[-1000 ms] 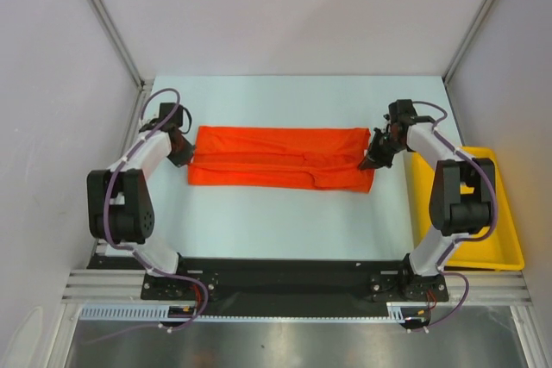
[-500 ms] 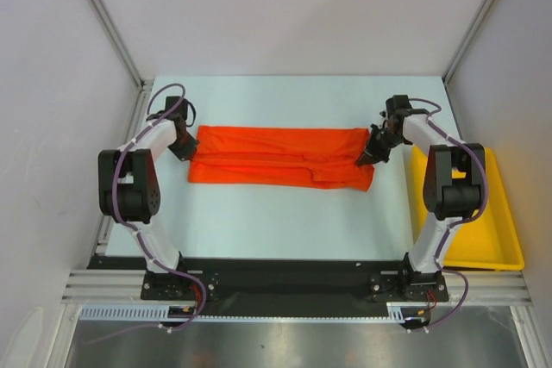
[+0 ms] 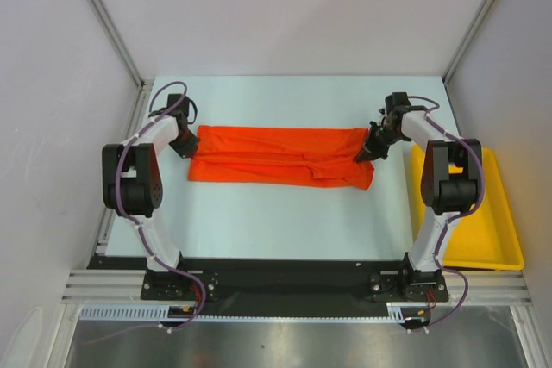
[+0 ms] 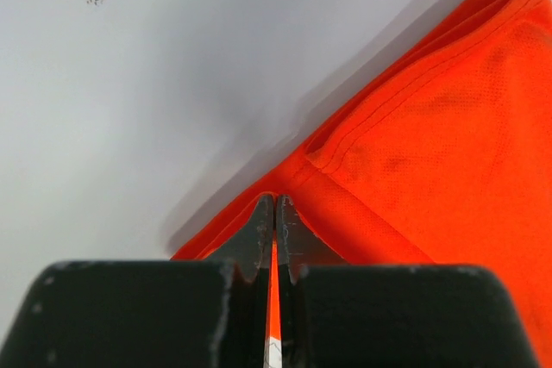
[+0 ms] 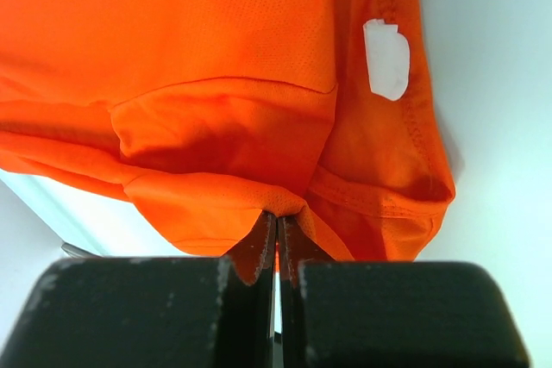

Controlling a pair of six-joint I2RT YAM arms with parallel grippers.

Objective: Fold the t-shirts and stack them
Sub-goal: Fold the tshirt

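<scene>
Compared with a second ago, the left arm is now standing with its elbow drawn farther back and inward. The left gripper is sitting slightly farther from the bases, at the left short edge of the orange-red t-shirt. The t-shirt is lying with its front edge drawn slightly back from the bases, a long folded band running left to right across the middle of the pale table. The right arm is likewise holding its elbow farther back than before, and the right gripper is resting a touch farther back on the right short edge.

The left gripper's jaws are pressing together, with only a thin sliver of orange cloth showing between the black fingers; they are pinching the garment's left end against the table. The right gripper's jaws are also squeezing tight, nipping a small fold of fabric at the right end between its fingers.

The cloth is showing a fine mesh knit with stitched hems, and its layers are overlapping in soft ridges. A small white label is lying on the fabric near the right end. A yellow tray of smooth plastic is sitting at the table's right side, just beyond the right arm.
</scene>
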